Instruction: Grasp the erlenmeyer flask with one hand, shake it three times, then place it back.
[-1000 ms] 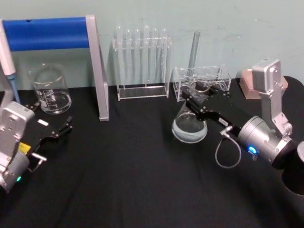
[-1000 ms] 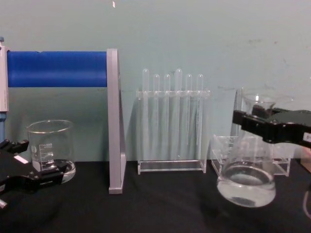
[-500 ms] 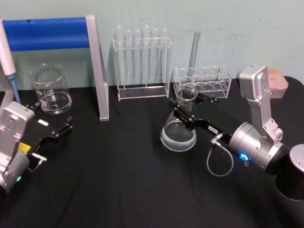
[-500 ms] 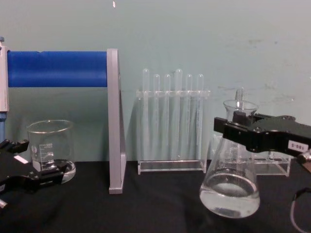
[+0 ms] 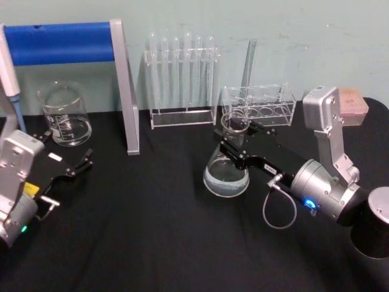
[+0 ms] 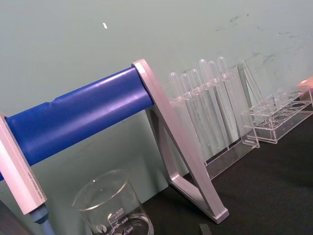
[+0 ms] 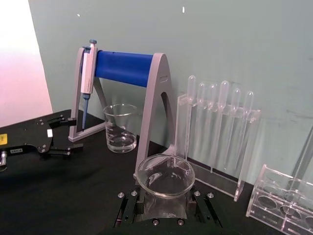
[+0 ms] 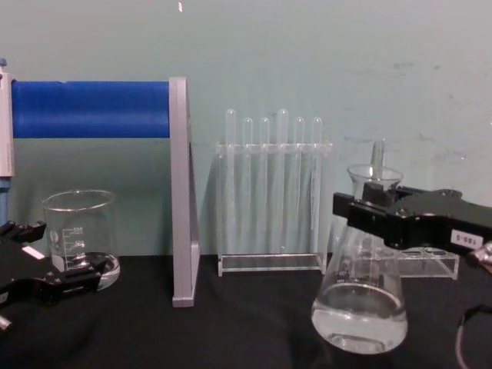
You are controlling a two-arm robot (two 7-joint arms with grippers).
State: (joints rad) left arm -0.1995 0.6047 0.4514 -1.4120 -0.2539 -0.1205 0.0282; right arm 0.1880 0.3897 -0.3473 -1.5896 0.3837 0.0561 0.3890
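Right gripper (image 5: 236, 148): jaws clamped on the neck of the flask (image 5: 226, 176), just under the flared rim. The flask stood upright, right of centre over the black desk (image 5: 152, 231), in front of the low clear rack (image 5: 258, 104), with clear liquid in its wide base. Whether the base touched the desk could not be told. The white label (image 8: 463, 237) on the right gripper carried dark print too small to read. The flask's white marks were also unreadable.

Left gripper (image 5: 68, 146): parked at the left by the beaker (image 5: 64, 114), jaws apart and holding nothing, with a blank white tag. The beaker's top graduation read 500 in the left wrist view. The chest view cut off the left gripper at its edge.
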